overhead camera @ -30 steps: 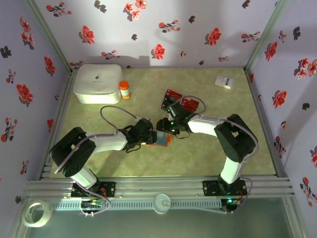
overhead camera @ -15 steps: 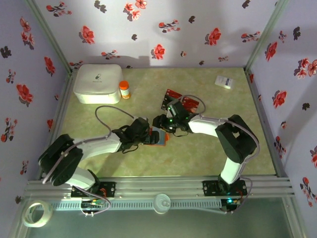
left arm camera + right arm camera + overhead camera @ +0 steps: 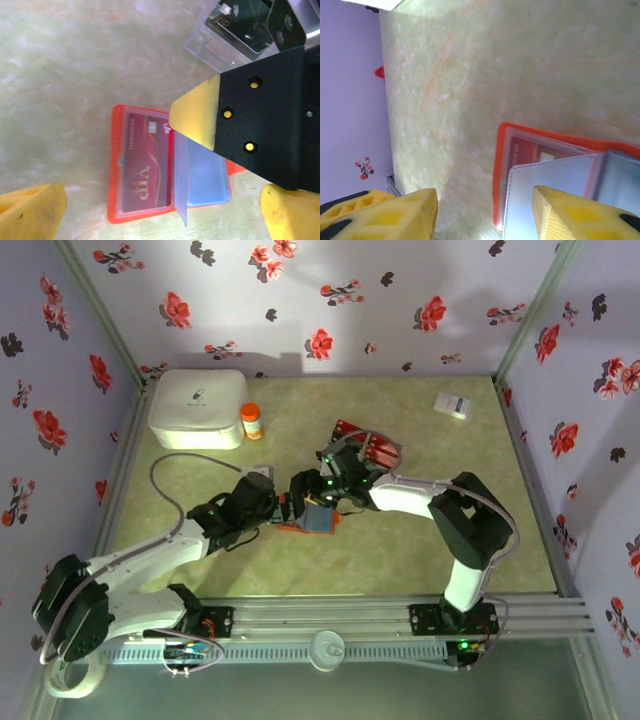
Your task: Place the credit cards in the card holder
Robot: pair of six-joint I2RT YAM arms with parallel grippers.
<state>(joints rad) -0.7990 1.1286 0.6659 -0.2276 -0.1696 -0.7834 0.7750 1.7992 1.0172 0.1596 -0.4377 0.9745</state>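
Loading card holder (image 3: 114, 165), one red card (image 3: 145, 165) in; left hand (image 3: 160, 210) spread wide, right hand (image 3: 485, 200) parted; next fetch remaining credit cards (image 3: 372, 448)

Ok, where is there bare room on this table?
Free: the far strip between orange bottle and white slip; the near strip between the arms' bases. Crowded: centre, left tool and right tool at the card holder beside the credit cards.

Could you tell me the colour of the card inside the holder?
The credit card is red, gold-lettered; left wrist view.
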